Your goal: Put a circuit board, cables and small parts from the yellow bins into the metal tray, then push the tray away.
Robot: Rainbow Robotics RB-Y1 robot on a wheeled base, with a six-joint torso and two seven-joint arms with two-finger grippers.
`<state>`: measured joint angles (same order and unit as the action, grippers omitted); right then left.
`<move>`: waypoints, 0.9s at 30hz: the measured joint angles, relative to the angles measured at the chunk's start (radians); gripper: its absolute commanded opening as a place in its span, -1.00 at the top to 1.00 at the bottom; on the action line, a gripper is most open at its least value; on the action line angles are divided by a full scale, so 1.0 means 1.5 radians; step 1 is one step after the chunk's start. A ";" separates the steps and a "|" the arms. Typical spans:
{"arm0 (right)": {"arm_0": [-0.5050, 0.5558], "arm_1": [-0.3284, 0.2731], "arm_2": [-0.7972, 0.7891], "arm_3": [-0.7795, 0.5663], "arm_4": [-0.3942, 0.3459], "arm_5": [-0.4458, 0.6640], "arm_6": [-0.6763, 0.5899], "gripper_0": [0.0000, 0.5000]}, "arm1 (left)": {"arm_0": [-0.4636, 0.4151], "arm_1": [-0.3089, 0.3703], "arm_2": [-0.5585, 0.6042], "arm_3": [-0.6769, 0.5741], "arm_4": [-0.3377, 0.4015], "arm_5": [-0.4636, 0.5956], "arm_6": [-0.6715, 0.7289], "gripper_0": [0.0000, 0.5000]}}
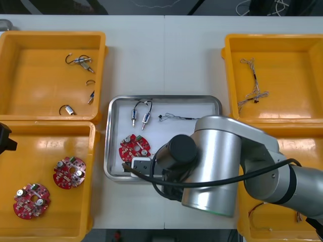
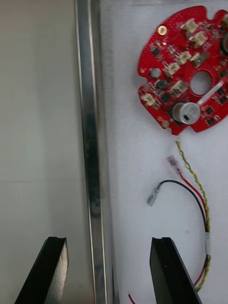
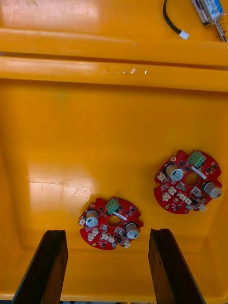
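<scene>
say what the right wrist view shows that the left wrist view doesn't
Only the right wrist view: the metal tray's rim, one circuit board on its white floor, a red and yellow cable, and the right gripper open astride the rim. Only the left wrist view: a yellow bin holding two boards, a small metal part in the bin beyond, and the left gripper open. Shared: red round boards, grippers open.

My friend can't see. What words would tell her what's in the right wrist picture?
The right gripper hangs open, straddling the rim of the metal tray: one finger over the table, one inside. A red circuit board and a cable lie in it.
</scene>
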<state>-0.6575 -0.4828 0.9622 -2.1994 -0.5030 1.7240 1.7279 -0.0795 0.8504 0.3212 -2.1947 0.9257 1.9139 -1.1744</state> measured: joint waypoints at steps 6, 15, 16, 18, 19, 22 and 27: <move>0.000 0.003 0.064 0.033 0.048 -0.038 0.000 -1.00 | 0.015 0.000 0.001 -0.001 0.000 0.000 0.000 -1.00; -0.001 0.022 0.116 0.099 0.108 -0.068 0.000 -1.00 | 0.017 0.000 0.012 -0.003 0.001 -0.012 0.000 -1.00; -0.001 0.026 0.116 0.105 0.111 -0.068 0.000 -1.00 | 0.017 0.000 0.012 -0.004 0.001 -0.016 0.000 -1.00; -0.001 0.033 0.117 0.118 0.116 -0.069 0.000 -1.00 | 0.017 0.000 0.012 -0.005 0.001 -0.024 0.000 -1.00; -0.001 0.035 0.117 0.124 0.117 -0.069 0.000 -1.00 | 0.017 0.000 0.012 -0.006 0.001 -0.025 0.000 -1.00; -0.001 0.041 0.119 0.138 0.119 -0.078 0.000 -1.00 | 0.017 0.000 0.012 -0.011 0.002 -0.029 0.000 -1.00; -0.001 0.042 0.130 0.139 0.125 -0.079 0.000 -1.00 | 0.017 0.000 0.012 -0.017 0.002 -0.031 0.000 -1.00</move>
<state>-0.6596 -0.4200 1.1569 -1.9904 -0.3149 1.6053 1.7279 -0.0541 0.8507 0.3391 -2.2208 0.9286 1.8670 -1.1744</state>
